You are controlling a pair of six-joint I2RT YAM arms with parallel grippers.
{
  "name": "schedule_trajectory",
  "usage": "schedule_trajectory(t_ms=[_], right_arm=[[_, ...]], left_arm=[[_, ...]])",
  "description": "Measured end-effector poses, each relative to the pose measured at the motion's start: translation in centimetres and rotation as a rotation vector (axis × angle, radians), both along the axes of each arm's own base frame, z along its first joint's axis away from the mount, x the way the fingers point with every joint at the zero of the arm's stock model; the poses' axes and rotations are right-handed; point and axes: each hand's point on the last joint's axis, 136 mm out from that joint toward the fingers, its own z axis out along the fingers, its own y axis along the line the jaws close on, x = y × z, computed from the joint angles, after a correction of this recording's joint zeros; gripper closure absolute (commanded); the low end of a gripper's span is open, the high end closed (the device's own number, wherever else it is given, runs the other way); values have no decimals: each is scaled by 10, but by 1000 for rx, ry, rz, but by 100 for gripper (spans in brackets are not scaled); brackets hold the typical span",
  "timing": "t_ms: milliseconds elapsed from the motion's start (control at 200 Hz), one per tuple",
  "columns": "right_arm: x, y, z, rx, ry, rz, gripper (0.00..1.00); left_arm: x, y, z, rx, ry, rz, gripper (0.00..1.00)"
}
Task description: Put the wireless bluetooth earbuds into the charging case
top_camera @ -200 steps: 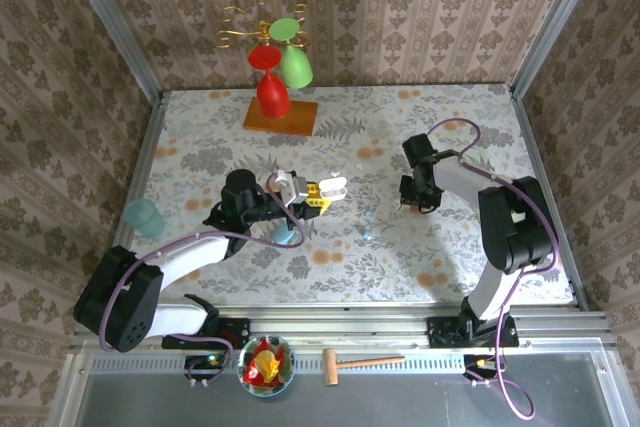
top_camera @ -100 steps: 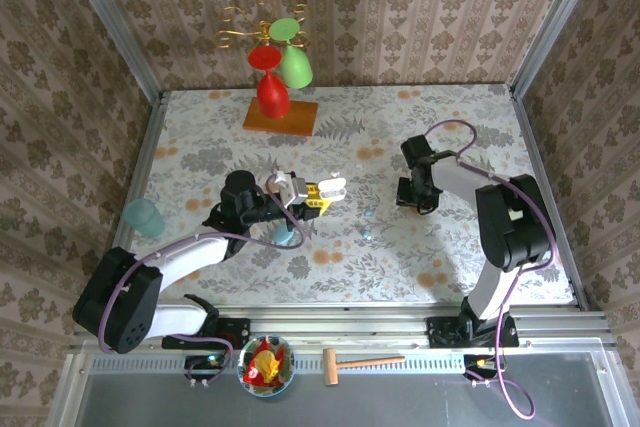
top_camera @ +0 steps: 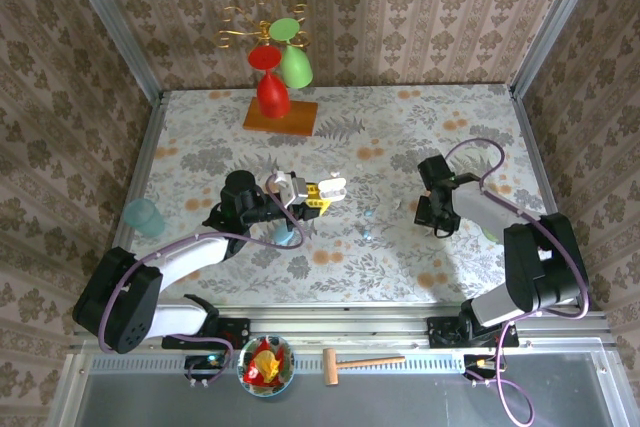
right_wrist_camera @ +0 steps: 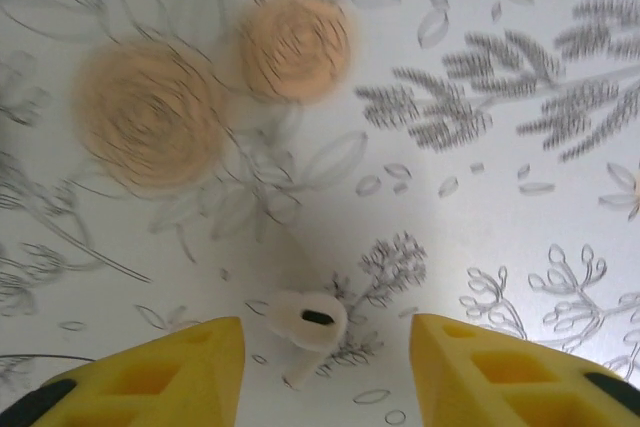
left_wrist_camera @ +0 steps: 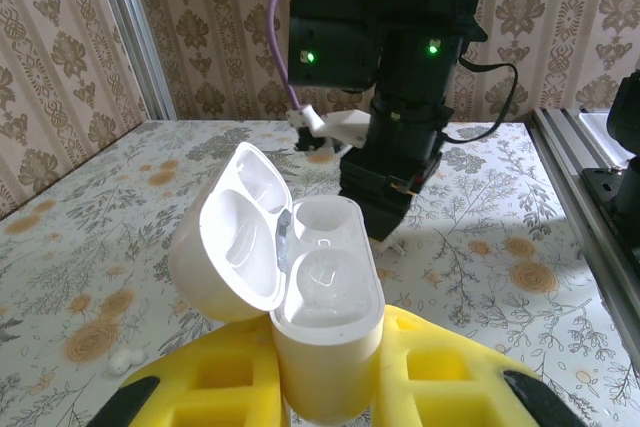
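Jaws apart, right gripper [right_wrist_camera: 325, 362] hangs over earbud [right_wrist_camera: 305, 322] lying between its tips — best to centre, lower straight, pinch softly; left gripper [left_wrist_camera: 325, 372] clamped on open case [left_wrist_camera: 325, 292].

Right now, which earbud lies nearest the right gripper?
The white earbud, lying between the right gripper's open fingers; the pale blue pieces lie well clear of it.
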Motion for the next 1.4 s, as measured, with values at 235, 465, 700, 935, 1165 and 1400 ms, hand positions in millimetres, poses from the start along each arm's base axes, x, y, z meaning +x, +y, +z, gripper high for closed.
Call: schedule_trajectory(t_ms=[235, 465, 700, 935, 1165, 1400], right_arm=[[-4, 4, -15, 8, 60, 2, 66], [0, 11, -19, 22, 72, 30, 72], [2, 23, -18, 37, 88, 141, 82], [1, 65, -14, 165, 96, 307, 81], [4, 114, -18, 209, 140, 564, 80], [6, 118, -17, 166, 176, 614, 66]], left_arm=[[-1, 0, 0, 0, 1, -3, 92], [0, 0, 0, 0, 1, -3, 92], [0, 0, 0, 0, 1, -2, 92], [0, 0, 0, 0, 0, -1, 92], [0, 2, 0, 2, -5, 11, 92], [-3, 6, 5, 8, -22, 27, 92]])
